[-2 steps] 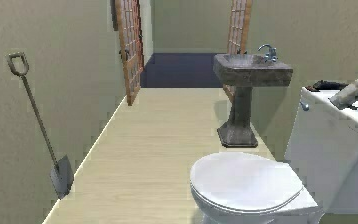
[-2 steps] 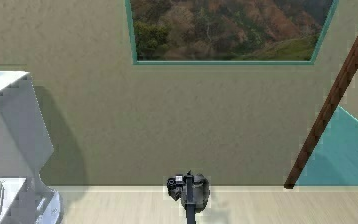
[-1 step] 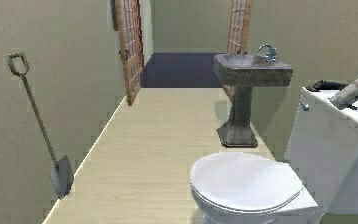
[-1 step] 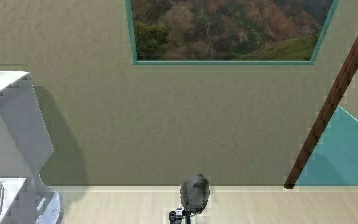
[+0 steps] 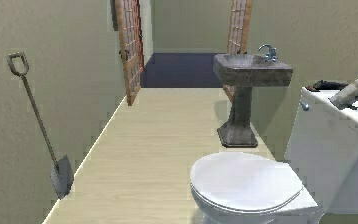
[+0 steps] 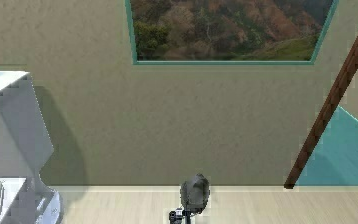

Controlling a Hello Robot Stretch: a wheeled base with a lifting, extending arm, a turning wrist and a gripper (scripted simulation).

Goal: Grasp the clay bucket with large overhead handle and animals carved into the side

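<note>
End effector (image 6: pixel 184 211) low, close above floor (image 6: pixel 107 206)

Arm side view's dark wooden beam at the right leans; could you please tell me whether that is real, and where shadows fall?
Arm side view: the dark wooden beam leans only in the picture; a shadow falls on the beige wall beside the white toilet tank. Forward view: the white toilet lid is evenly lit, without glare.
</note>
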